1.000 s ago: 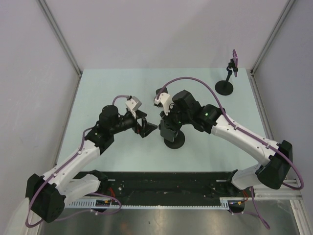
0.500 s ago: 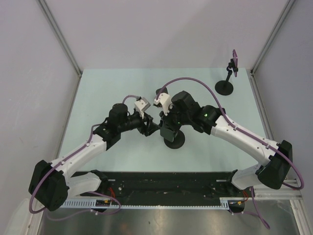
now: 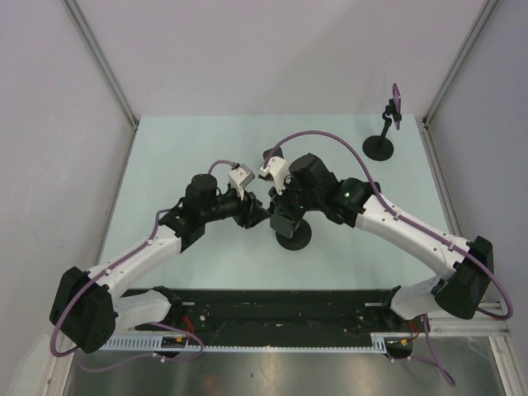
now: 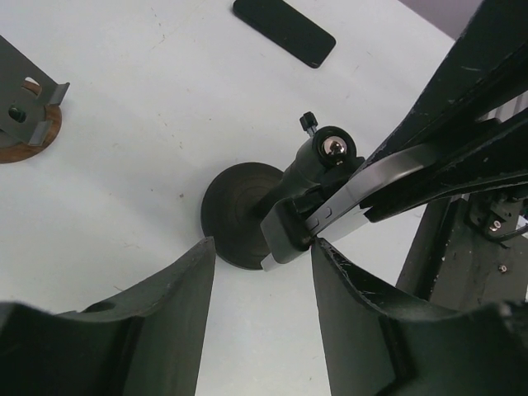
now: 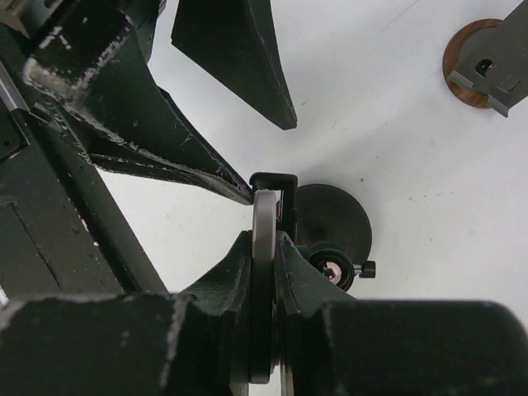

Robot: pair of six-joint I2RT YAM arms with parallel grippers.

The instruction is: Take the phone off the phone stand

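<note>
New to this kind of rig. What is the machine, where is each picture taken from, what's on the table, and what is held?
Two robot arms are bolted at the near edge of the table. One picture looks down from above; the other two come from a camera on each wrist. The right gripper is shut on a thin phone, seen edge-on, its end apparently in the clamp of a black phone stand. The left gripper is open, that clamp showing between its fingers. Also there: a second stand at the far right, a flat black slab, and a brown disc with a grey bracket.
</note>
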